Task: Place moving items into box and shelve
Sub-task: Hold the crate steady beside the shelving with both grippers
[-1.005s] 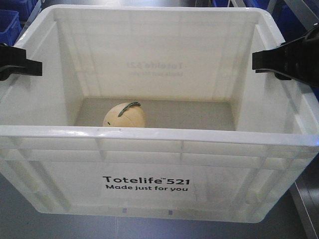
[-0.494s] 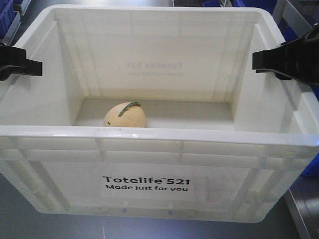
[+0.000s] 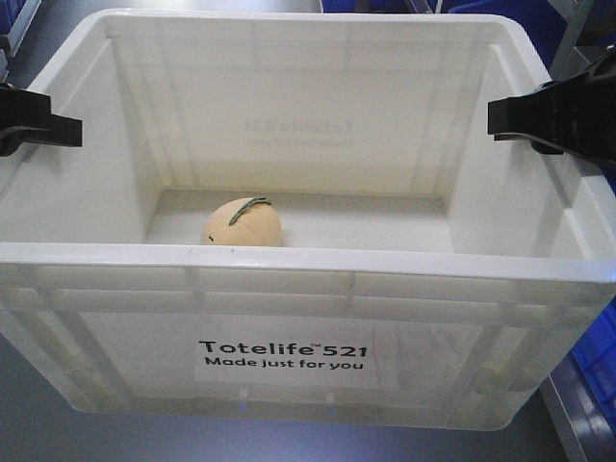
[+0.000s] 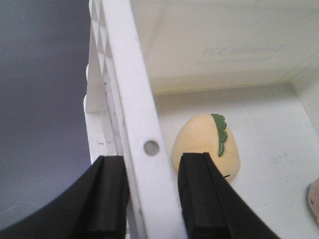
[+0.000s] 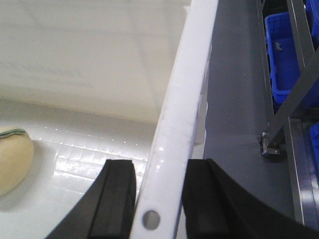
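A white Totelife box (image 3: 308,260) fills the front view, held up between both grippers. My left gripper (image 3: 38,120) is shut on the box's left rim (image 4: 144,149), one finger outside and one inside the wall; it also shows in the left wrist view (image 4: 152,199). My right gripper (image 3: 549,115) is shut on the right rim (image 5: 179,124) in the same way, as the right wrist view (image 5: 158,204) shows. A cream egg-shaped plush toy (image 3: 243,221) with a green leaf lies on the box floor near the left side (image 4: 204,144) (image 5: 12,159).
Dark grey floor (image 5: 239,99) lies around the box. Blue bins (image 5: 281,50) sit in a metal shelf frame (image 5: 294,94) on the right. A small pale object (image 4: 314,199) shows at the edge of the box floor.
The surroundings have slid past the box: the blue bins at top left have mostly left the view and blue bins now show at lower right. Both grippers keep their hold.
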